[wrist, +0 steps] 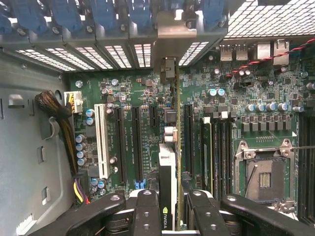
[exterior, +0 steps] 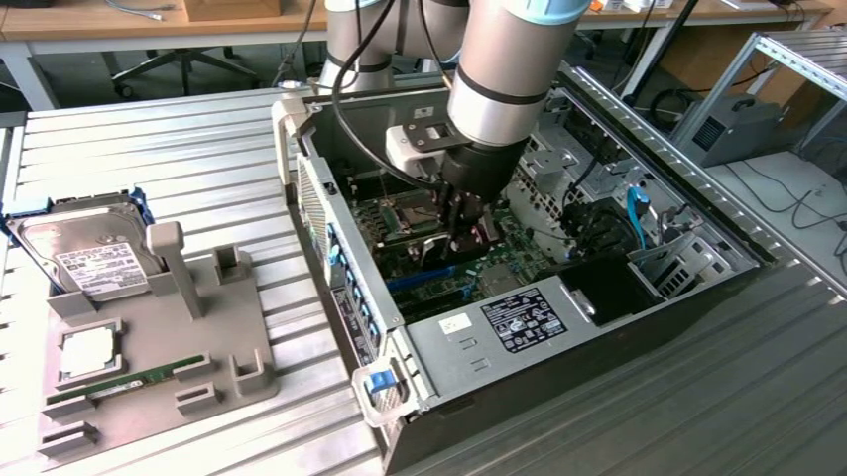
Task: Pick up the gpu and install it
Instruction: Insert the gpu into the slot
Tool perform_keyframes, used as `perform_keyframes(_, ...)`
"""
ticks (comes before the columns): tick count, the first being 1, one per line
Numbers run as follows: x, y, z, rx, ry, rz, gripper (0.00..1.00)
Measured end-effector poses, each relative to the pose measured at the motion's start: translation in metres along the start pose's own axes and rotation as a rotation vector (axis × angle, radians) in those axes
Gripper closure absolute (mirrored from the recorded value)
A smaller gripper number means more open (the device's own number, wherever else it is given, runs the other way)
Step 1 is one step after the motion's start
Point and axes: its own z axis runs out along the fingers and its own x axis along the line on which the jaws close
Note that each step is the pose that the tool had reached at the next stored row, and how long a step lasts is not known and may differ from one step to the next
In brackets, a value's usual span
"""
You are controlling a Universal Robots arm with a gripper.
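Nearest us, we see the tool (wrist: 172, 216) clamped on the gpu (wrist: 168, 167), one of its fingers (wrist: 147, 211) on each face of the card held edge-on. Past them the card stands upright along the long slots of the motherboard (wrist: 236, 93), inside the open computer case (exterior: 609, 387) on the worktop (exterior: 159, 149); farther on, its metal end lies by the vented rear wall (wrist: 123, 54), seating unclear.
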Motion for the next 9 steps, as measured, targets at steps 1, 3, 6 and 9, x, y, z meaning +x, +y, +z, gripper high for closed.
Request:
perform_keyframes(1,0.0,0.0004,0.0003,0.0013,-0.0002,0.0,0.73)
perform_keyframes(3,0.0001,0.0007,0.0004,0.0028,-0.0002,0.0,0.73)
perform_keyframes(6,0.0001,0.0014,0.0007,0.0037,-0.0003,0.0,0.73)
perform_keyframes(9,0.0001,0.0019,0.0007,0.0038,-0.0003,0.0,0.73)
